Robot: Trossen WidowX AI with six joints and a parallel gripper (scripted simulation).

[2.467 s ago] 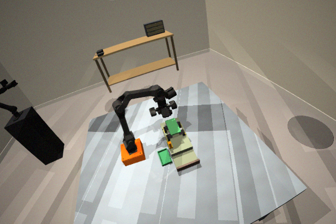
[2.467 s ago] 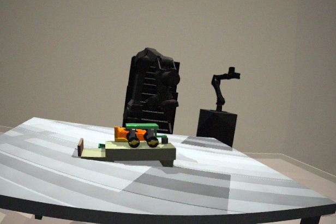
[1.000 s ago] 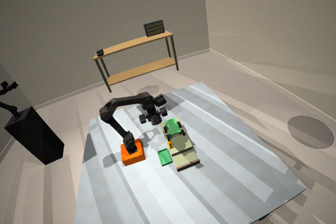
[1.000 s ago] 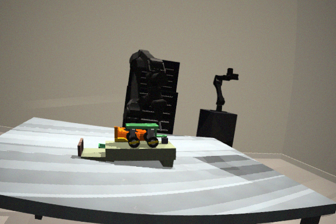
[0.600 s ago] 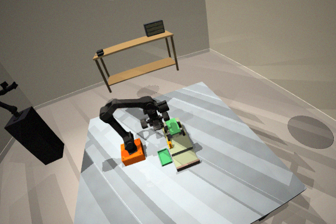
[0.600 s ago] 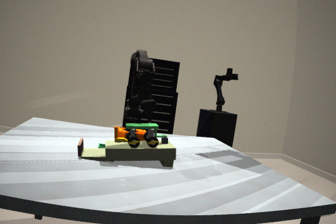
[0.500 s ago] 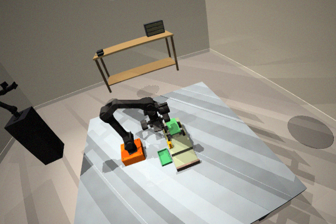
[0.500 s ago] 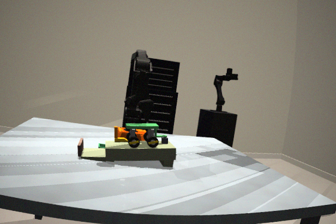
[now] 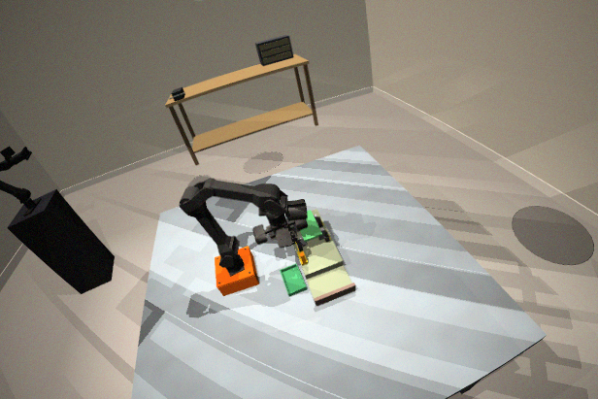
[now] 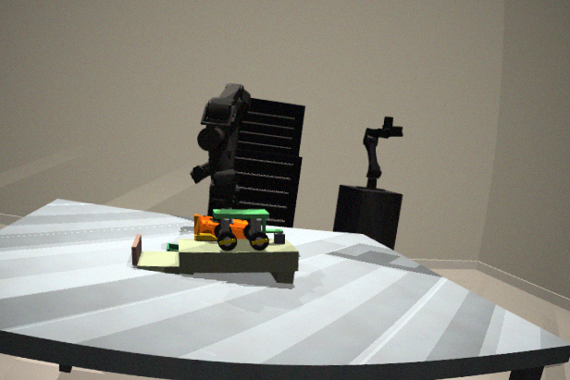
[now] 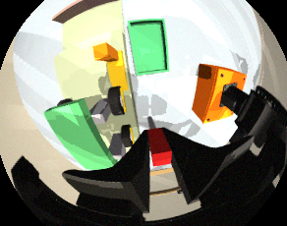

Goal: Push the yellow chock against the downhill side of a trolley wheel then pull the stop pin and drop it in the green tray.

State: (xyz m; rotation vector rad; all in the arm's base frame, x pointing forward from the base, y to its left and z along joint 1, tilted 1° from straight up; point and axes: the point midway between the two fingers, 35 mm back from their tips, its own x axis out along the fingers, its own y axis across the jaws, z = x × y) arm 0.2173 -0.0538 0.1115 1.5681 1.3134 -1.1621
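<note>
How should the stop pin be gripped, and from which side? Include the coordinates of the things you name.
Best by its red head [image 11: 160, 147], coming from the head end in line with the grey shank [image 11: 150, 123]. The blocky head offers flat sides to pinch, while the thin shank projects clear beyond the end effector [image 11: 154, 132].

Top view high and distant, angled down; exterior low, side-on; wrist close above; ramp [image 9: 326, 256] [image 10: 238, 262] [image 11: 77, 64] in all.

Counts. Black jointed arms: two, one on orange box-shaped base [image 9: 236, 285] [image 10: 207, 226] [image 11: 206, 95], one on black upright pedestal [image 9: 63, 242] [image 10: 367, 212]. Green flat-topped trolley [image 9: 311, 227] [image 10: 241, 213] [image 11: 74, 135]: one; black round wheels [image 10: 227, 240] [image 11: 115, 100]: two visible in exterior view, two in wrist view. Pale-yellow ramp [image 9: 325, 258] [image 10: 238, 262] [image 11: 77, 54]: one. Yellow chock with orange handle [image 9: 302, 256] [image 10: 204, 237] [image 11: 118, 71]: one. Red-headed pin [image 11: 160, 147]: one. Shallow green rectangular tray [image 9: 293, 281] [image 10: 172, 247] [image 11: 148, 46]: one.
</note>
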